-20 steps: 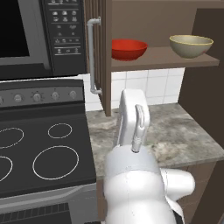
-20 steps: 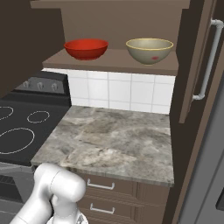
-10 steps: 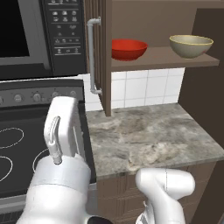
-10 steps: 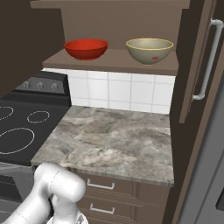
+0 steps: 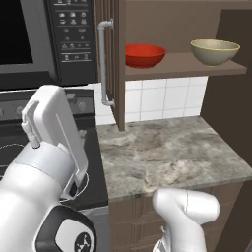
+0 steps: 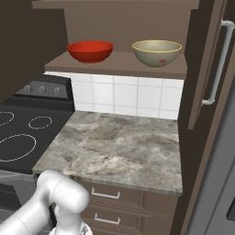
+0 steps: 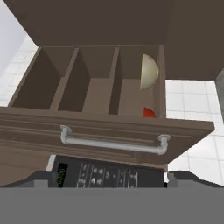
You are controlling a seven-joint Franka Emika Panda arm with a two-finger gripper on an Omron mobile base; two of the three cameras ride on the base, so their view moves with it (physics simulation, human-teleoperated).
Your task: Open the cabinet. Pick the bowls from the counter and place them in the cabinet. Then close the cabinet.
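The cabinet (image 6: 124, 64) on the wall stands open. Its left door (image 5: 112, 64) swings out toward the room, and the long silver handle (image 5: 103, 64) on it stands upright. The right door (image 6: 209, 64) is swung out too, with its own silver handle (image 6: 218, 64).

Both bowls sit on the wooden shelf (image 5: 182, 66) inside. The red bowl (image 5: 144, 55) is on the left and the tan bowl (image 5: 214, 51) is on the right. They are well apart and both sit upright.

The grey stone bench (image 6: 119, 151) is under the shelf. White tiles (image 6: 124, 96) cover the wall behind it. A black stove (image 6: 23, 137) with white rings is just beside the bench on the left, and a microwave (image 5: 44, 39) hangs above it.

The white arm (image 5: 44, 162) is pulled back low over the stove, away from the shelf. The tool (image 7: 107, 177) looks up at the left door from below. I can see only the tips of its fingers (image 7: 41, 180), so it is hard to be sure, but they stand far apart with nothing between them.
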